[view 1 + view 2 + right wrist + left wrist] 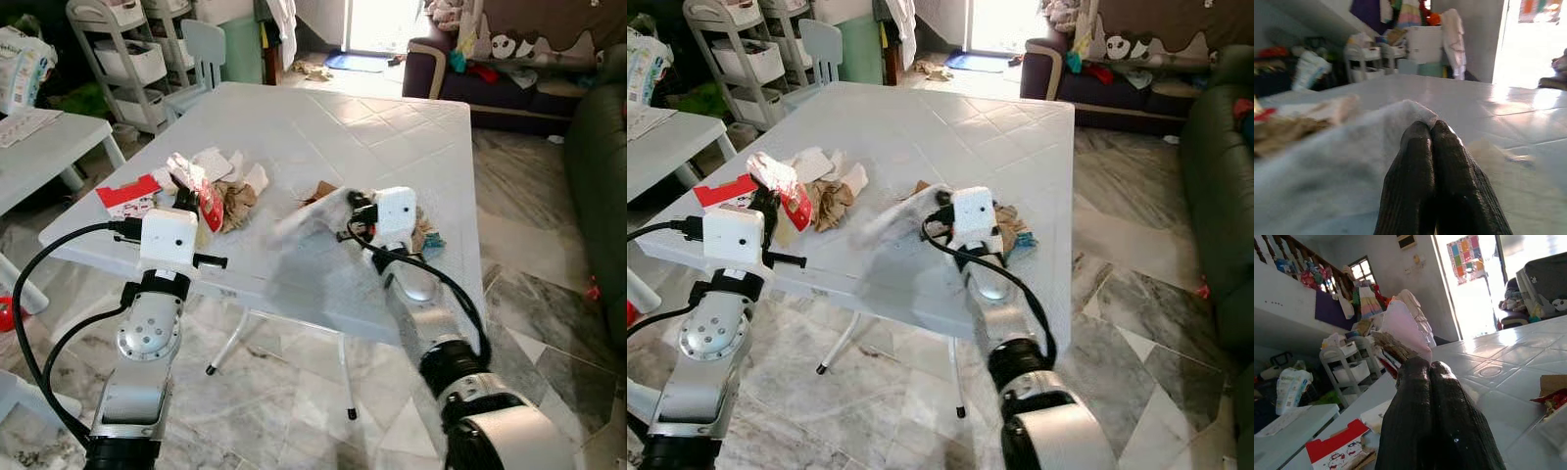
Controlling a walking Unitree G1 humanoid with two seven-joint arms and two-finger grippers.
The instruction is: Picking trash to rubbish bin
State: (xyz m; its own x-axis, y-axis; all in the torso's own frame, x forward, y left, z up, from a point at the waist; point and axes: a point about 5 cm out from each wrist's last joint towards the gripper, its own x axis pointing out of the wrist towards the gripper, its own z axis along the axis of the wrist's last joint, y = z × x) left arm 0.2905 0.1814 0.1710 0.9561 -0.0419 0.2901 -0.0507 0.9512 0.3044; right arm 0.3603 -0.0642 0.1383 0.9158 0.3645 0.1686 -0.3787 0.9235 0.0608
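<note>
Left gripper (1422, 364) raised at white plastic table's (323, 127) near edge, fingers pinched on crumpled red-and-silver wrapper (782, 184), right gripper (1427, 125) low over tabletop, clamped on blurred white tissue (892, 217), brown paper scraps (233, 201) between, dark sofa (509, 78) behind.

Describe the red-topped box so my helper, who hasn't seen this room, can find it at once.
Start at the big white table in the middle of the room and go to its near corner on the robot's left. The red-topped box lies flat there, just outside the heap of crumpled wrappers. Unlike those, it is a flat rectangle, red above and white with small pictures below.
</note>
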